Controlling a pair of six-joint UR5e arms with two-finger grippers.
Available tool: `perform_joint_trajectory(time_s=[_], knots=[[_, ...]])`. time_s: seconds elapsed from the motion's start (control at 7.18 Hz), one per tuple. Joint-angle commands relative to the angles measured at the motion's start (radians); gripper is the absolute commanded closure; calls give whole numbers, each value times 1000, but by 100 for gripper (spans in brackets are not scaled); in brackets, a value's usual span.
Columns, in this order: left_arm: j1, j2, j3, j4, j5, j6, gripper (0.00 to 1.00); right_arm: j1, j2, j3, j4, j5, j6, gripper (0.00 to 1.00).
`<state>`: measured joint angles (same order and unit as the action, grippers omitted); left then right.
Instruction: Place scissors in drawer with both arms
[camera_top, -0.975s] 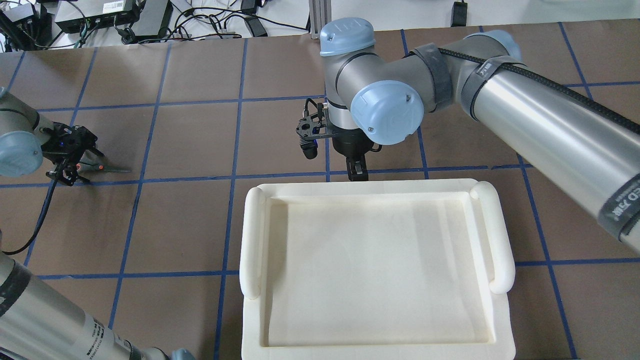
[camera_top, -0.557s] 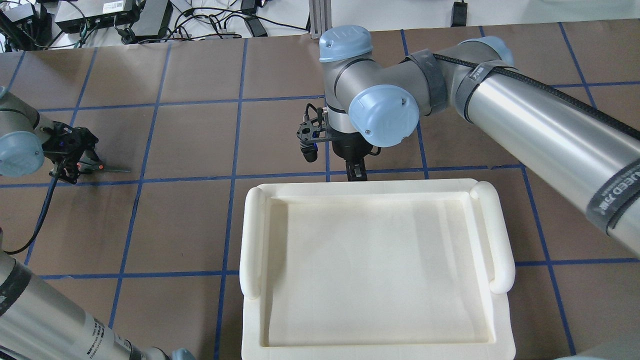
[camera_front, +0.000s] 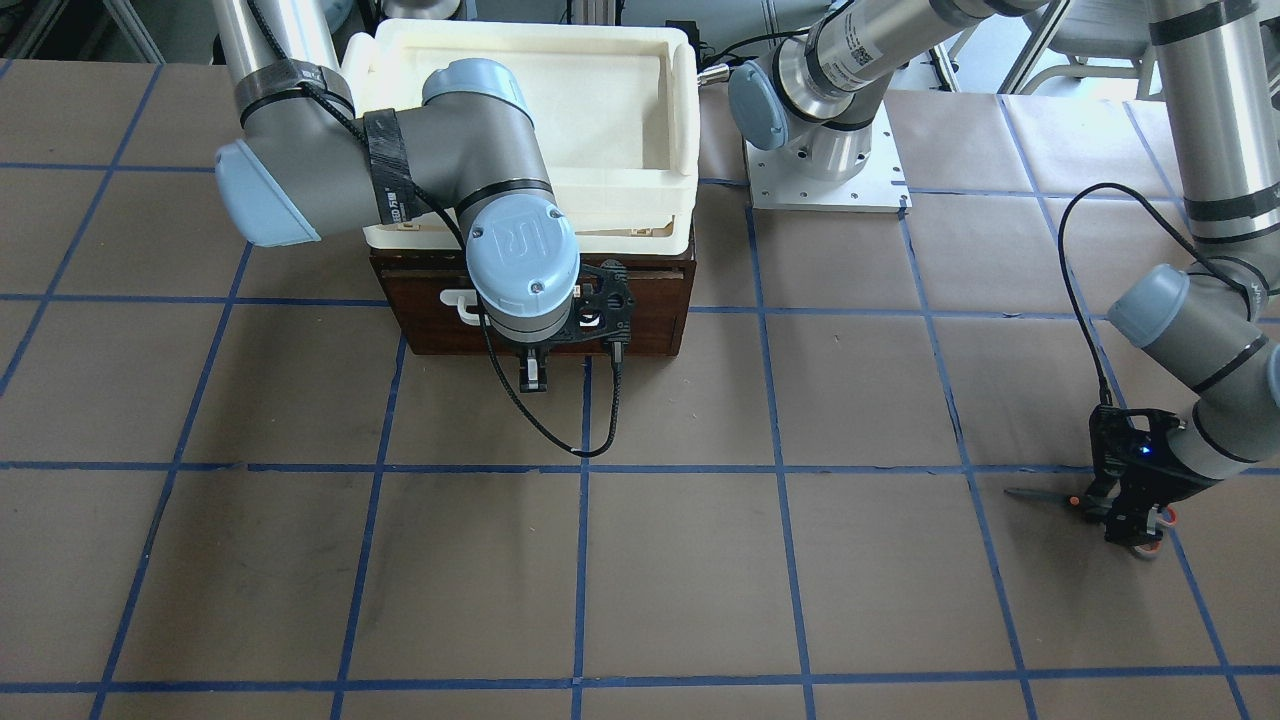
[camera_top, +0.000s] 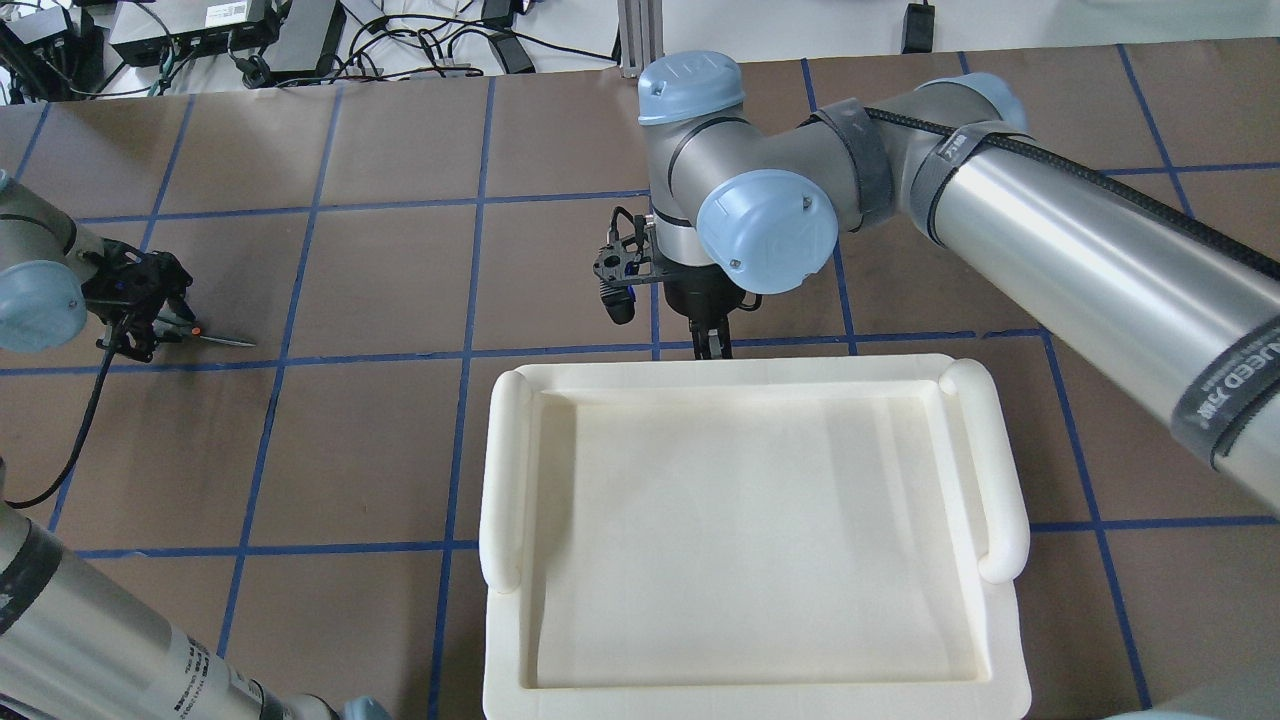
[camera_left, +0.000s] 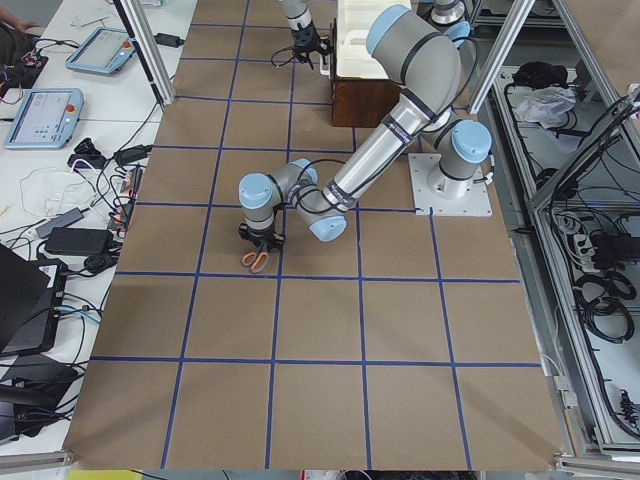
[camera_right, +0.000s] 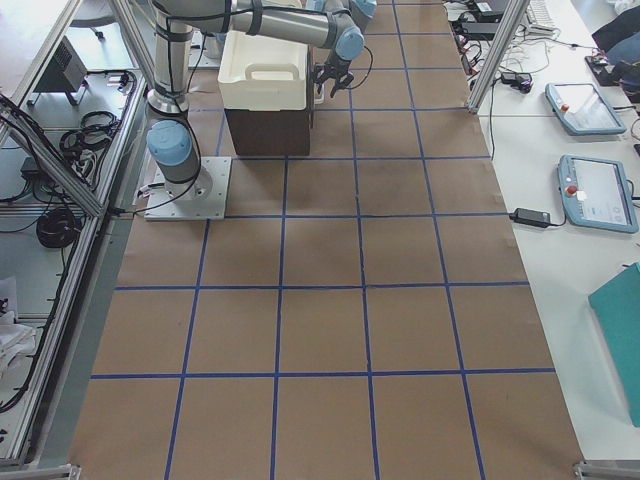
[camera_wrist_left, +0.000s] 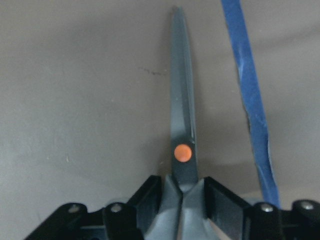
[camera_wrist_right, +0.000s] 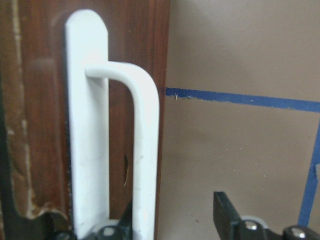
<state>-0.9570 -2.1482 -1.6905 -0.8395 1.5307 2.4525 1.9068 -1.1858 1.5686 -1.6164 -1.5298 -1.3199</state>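
The left arm (camera_front: 1215, 330) reaches far out to its side and bends down low. Its wrist is turned so that the left end effector (camera_front: 1128, 520) sits just over the desk (camera_front: 700, 580). A small blue light glows on it. Its two fingers (camera_wrist_left: 222, 200) are closing on the scissors (camera_wrist_left: 182, 115), just behind the orange dot.

The right arm (camera_top: 1060, 250) stretches long across the middle. Its wrist folds over, with big blue caps on the joints. The right end effector (camera_top: 712, 343) points down at a slight tilt. Its two fingers (camera_wrist_right: 225, 212) stand apart, with a gap between them.
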Motion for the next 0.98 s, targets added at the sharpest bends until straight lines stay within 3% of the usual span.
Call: perform_joint_trajectory(time_s=[0.0,0.7,0.84], knots=[[-2,11,0,-1,11,0,78,0,-5,-2,-7,-3,7,70],[-2,14,0,-3,11,0,84,-6,-5,-28,-62,-7,5,70],[-2,11,0,0,17,-10,47,-6,3,-53,-65,-6,4,70]])
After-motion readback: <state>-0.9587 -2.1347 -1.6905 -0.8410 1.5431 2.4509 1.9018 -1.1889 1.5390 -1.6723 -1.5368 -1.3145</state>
